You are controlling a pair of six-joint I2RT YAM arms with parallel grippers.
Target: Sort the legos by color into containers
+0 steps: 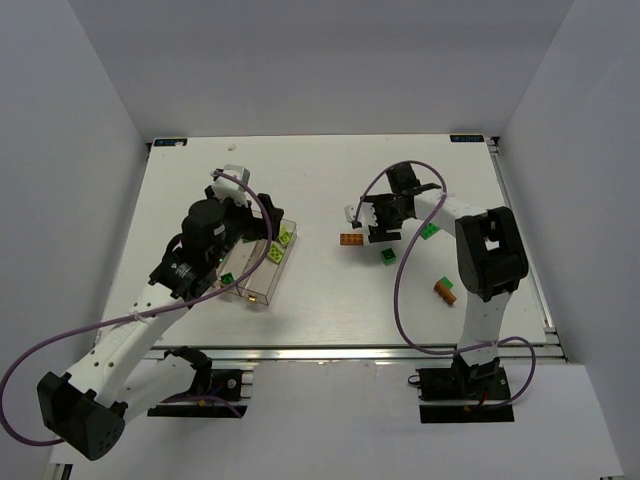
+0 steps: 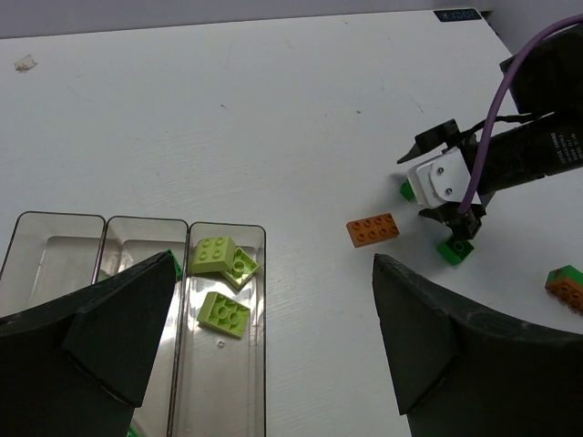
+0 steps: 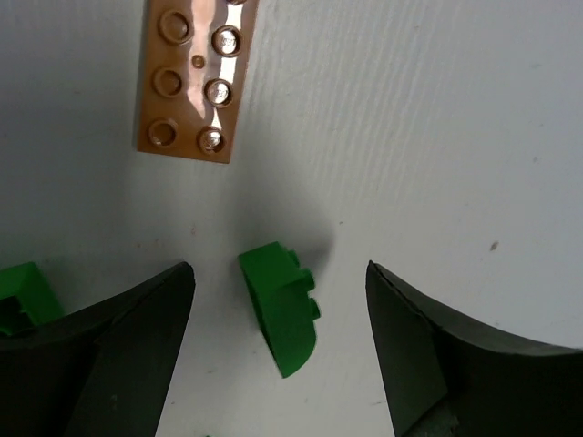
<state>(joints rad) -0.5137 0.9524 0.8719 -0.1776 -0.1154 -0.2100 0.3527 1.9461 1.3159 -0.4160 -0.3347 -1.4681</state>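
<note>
Three lime legos (image 2: 223,259) lie in the containers' (image 2: 264,346) rightmost bin, below the wide-apart left gripper (image 2: 273,262). The right gripper (image 3: 278,266), also apart, straddles a green brick (image 3: 282,319), with an orange brick (image 3: 196,82) at eleven o'clock. The blue label (image 2: 458,15) on the desk (image 1: 330,300) is unreadable.

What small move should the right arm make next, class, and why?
Probably lower the right fingers straight down, then close them on the green brick. They are open, with that brick lying loose on the table between them. The orange brick sits apart, beyond it.
</note>
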